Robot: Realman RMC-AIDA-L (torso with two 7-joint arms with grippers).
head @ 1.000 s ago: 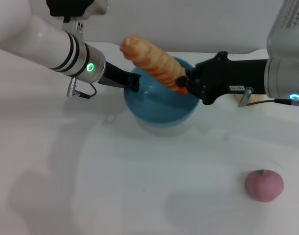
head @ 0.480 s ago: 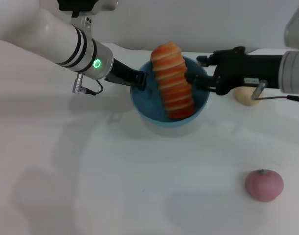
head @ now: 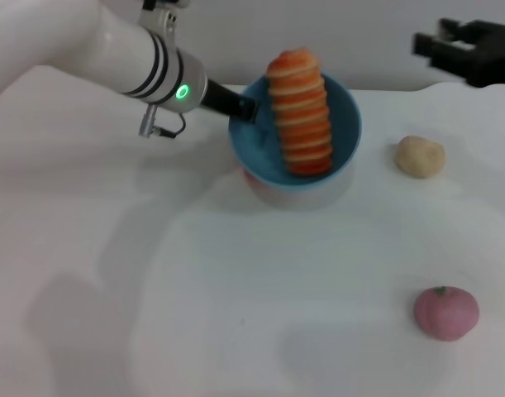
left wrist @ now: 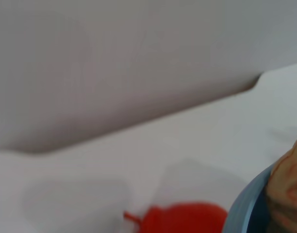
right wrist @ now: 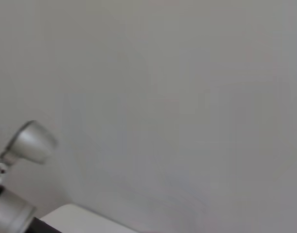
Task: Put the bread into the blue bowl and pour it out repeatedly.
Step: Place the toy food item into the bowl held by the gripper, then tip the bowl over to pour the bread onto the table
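The blue bowl (head: 345, 141) hangs above the table, tipped with its opening toward me. My left gripper (head: 244, 108) is shut on the bowl's left rim. The bread (head: 300, 112), orange-and-cream stripes up, lies in the bowl with its far end poking over the back rim. The left wrist view catches only a strip of the blue bowl's rim (left wrist: 241, 216) and an end of the bread (left wrist: 287, 187). My right gripper (head: 440, 41) is high at the back right, well away from the bowl, open and holding nothing.
A small round beige lump (head: 420, 156) lies to the right of the bowl. A pink round fruit-like thing (head: 446, 313) sits near the front right. A red pepper-like thing (left wrist: 183, 219) lies on the table below the bowl.
My right gripper let go of the bread and pulled back up and to the right. The bread settled into the bowl. My left arm shifted the bowl slightly right and higher.
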